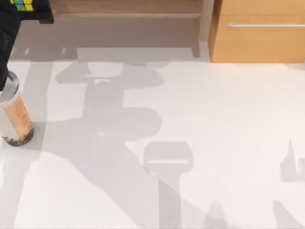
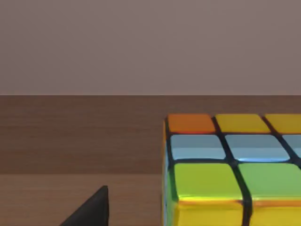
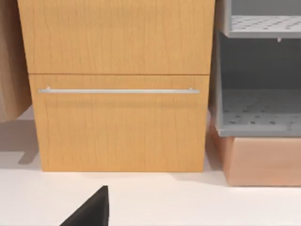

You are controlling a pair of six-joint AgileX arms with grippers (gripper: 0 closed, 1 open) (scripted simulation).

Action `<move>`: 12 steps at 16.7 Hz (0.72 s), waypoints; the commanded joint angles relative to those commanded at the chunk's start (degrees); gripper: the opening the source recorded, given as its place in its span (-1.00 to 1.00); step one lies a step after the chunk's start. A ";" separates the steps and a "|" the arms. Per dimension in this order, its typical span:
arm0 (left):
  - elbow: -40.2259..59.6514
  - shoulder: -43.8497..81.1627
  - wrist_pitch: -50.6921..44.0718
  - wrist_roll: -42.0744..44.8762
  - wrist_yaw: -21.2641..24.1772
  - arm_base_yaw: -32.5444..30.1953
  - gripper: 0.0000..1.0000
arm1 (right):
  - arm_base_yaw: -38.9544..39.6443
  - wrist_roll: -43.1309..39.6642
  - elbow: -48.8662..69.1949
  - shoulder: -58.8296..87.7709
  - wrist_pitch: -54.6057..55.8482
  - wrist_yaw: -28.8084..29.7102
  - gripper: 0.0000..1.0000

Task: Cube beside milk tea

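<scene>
Cube (image 1: pixel 23 5) sits at the table's eleven o'clock corner, apparently pinched by the left gripper (image 1: pixel 28 8), with the milk tea (image 1: pixel 15 112) toward nine o'clock beneath the arm. Lowering carelessly could knock the cup over. Whether the right gripper (image 3: pixel 89 209) is spread cannot be told.

Left arm (image 1: pixel 7 43) reaches along the table's far left edge, its jaws apart

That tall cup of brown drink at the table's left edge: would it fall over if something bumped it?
Probably, if bumped high up. The tall clear plastic cup of brown milky drink is much taller than its base is wide. It looks nearly full, so it is likely heavy for its size; the dark pearls at the bottom may steady it somewhat.
</scene>
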 joint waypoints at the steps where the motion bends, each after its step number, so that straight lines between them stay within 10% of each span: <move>1: 0.82 1.31 0.36 -0.01 0.04 0.02 1.00 | 0.00 0.00 0.00 0.00 0.00 0.00 1.00; 6: 1.32 2.59 0.87 -0.03 0.08 0.03 1.00 | 0.00 0.00 0.00 0.00 0.00 0.00 1.00; 12: 1.32 2.59 0.87 -0.03 0.08 0.03 0.10 | 0.00 0.00 0.00 0.00 0.00 0.00 1.00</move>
